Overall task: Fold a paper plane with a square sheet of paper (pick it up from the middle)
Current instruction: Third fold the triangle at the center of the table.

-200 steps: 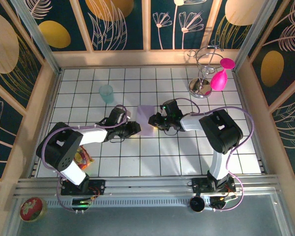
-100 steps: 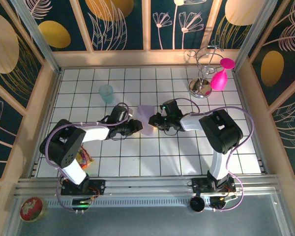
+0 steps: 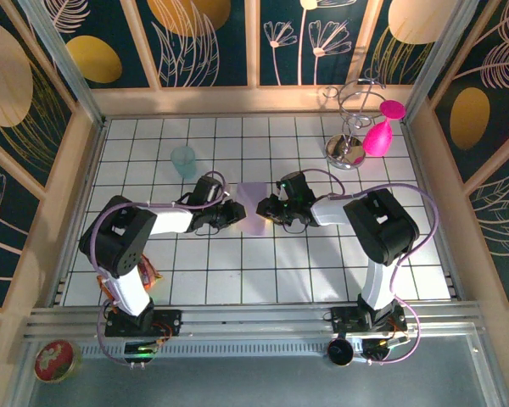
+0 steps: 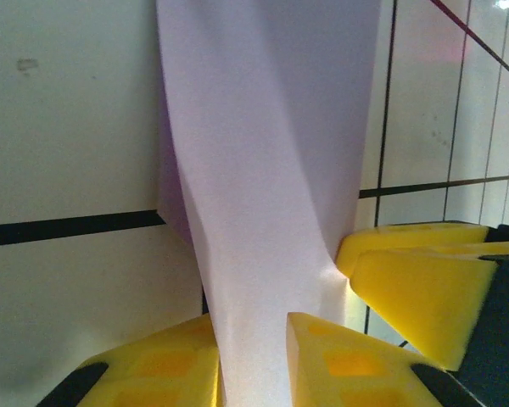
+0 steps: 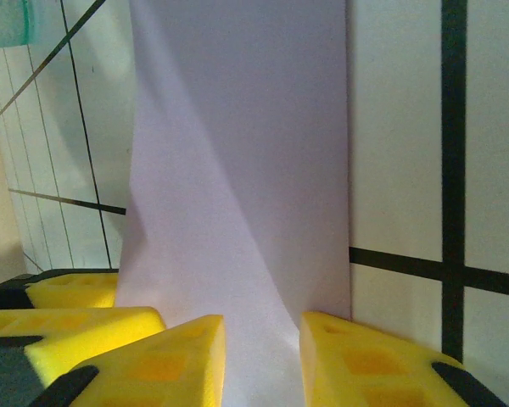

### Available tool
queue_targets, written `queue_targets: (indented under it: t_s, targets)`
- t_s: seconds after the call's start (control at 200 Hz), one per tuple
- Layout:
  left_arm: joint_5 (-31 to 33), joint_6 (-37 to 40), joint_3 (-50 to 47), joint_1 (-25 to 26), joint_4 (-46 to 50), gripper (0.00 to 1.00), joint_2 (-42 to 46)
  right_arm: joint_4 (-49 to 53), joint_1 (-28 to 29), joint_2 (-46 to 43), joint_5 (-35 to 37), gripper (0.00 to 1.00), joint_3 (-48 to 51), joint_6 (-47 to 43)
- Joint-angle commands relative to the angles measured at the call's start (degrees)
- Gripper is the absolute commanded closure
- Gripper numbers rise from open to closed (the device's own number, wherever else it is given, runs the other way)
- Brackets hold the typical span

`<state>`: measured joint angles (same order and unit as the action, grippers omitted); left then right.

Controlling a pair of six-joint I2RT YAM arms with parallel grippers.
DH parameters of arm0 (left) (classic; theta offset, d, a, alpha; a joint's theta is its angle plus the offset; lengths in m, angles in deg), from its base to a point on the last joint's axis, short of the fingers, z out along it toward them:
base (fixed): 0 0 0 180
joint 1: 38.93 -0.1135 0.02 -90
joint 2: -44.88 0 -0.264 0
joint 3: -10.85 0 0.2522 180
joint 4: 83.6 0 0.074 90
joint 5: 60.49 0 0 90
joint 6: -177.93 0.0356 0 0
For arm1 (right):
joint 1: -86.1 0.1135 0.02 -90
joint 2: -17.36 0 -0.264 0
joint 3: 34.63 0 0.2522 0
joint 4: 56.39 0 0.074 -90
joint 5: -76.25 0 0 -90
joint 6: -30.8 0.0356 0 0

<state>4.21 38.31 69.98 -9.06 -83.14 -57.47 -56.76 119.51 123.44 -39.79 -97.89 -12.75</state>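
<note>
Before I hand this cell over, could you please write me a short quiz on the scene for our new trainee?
1. True or false: the cup stands on the sheet of paper.
2. What do the left gripper and right gripper both pinch? A the cup, B the paper, C nothing.
3. Which gripper is nearer the cup?
Key: 1 false; 2 C; 3 the left gripper.

On the white tiled table (image 3: 305, 271) we see a translucent teal cup (image 3: 183, 160) at far left and a pink bulb (image 3: 377, 136) against a chrome wire stand (image 3: 348, 119) at far right; a round red object (image 3: 53, 360) sits on the near ledge.
</note>
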Motion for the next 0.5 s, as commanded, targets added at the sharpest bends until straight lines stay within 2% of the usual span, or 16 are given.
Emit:
queue_targets:
  t_s: [0.0, 0.496]
  targets:
    - [-0.9, 1.7, 1.9, -0.7, 0.6, 0.77, -1.2, 2.1, -0.8, 0.8, 1.5, 0.7, -0.3, -0.5]
    - [-1.2, 2.5, 2.4, -1.5, 0.9, 0.84, -2.3, 1.9, -1.0, -0.1, 2.1, 0.7, 0.0, -0.8]
